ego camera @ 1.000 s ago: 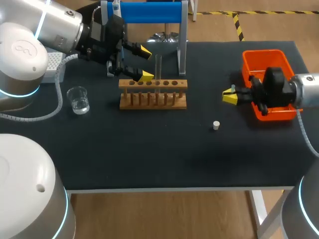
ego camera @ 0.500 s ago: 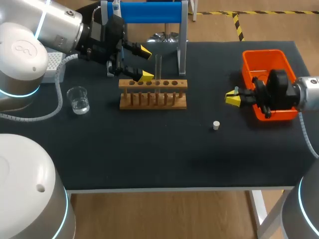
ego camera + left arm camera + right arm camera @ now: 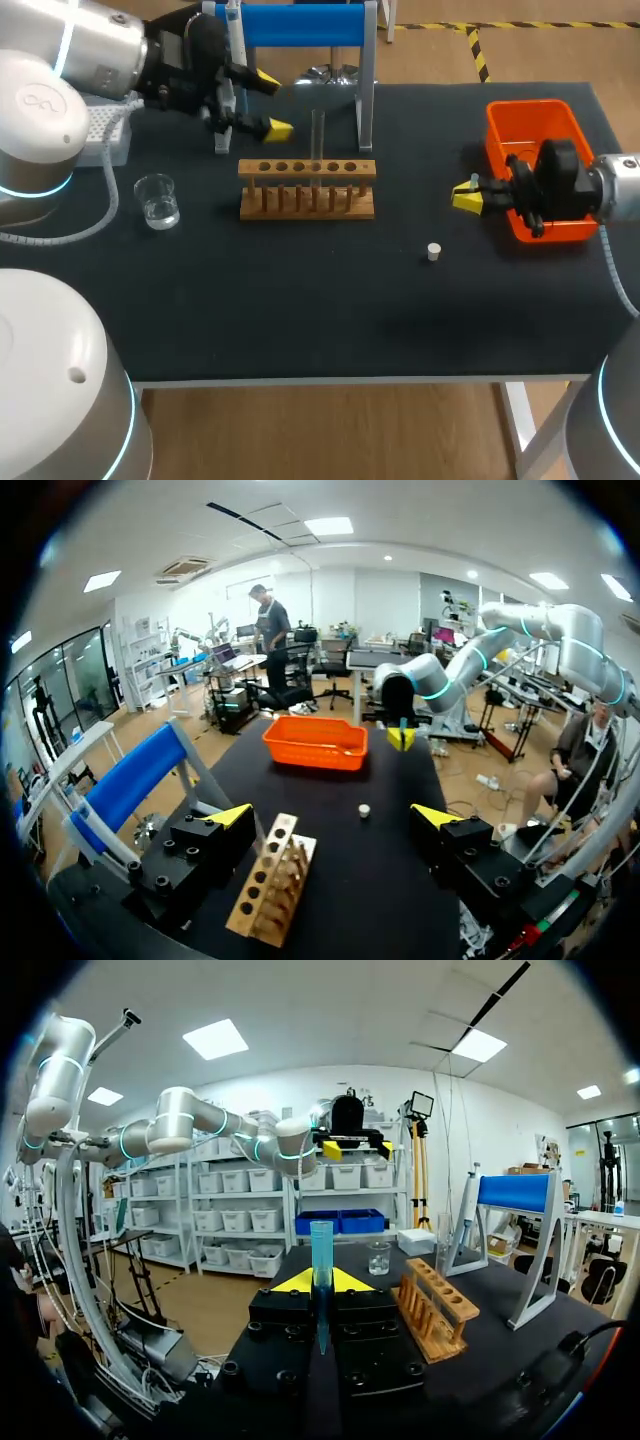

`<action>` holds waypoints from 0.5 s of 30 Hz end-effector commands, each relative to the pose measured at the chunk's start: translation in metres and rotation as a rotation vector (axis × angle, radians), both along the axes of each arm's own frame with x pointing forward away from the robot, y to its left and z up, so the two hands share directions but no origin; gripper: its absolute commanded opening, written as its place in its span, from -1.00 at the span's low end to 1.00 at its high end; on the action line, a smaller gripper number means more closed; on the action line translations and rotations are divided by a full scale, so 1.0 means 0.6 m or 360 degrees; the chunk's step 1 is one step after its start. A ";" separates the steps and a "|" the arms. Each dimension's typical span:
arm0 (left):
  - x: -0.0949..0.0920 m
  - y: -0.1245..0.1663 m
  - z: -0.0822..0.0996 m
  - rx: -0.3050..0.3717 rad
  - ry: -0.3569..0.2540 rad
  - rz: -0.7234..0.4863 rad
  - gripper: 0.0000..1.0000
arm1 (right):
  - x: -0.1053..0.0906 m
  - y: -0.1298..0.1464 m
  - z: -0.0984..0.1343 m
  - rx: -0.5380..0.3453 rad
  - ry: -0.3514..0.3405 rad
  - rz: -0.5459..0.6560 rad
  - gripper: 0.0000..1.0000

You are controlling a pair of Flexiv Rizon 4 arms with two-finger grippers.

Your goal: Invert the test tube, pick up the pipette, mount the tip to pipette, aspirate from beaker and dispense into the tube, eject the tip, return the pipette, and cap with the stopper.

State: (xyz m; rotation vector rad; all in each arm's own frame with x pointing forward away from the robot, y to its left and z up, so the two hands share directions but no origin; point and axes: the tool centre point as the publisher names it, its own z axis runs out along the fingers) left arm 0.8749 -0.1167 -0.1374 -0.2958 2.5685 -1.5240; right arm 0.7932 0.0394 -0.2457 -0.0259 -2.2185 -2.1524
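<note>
Teal pipette tip sits clamped in the right tool.

The rack is brown wood, on a black table. Right of the rack, the bin is orange and the stopper is white. Behind the rack, the stand is blue. The tip is clear teal.

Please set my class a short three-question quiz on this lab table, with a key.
1. True or false: the stopper sits in the test tube.
2. What is the right gripper shut on? A) stopper B) pipette tip C) test tube
3. Fill in: the test tube stands in the wooden ____.
Key: 1 false, the stopper lies on the table; 2 B, the pipette tip; 3 rack.
</note>
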 end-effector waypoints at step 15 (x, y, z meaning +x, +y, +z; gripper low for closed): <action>0.180 0.104 0.000 -0.0254 -0.0274 0.0802 1.00 | -0.002 -0.001 0.001 -0.0002 -0.0001 -0.0004 -1.00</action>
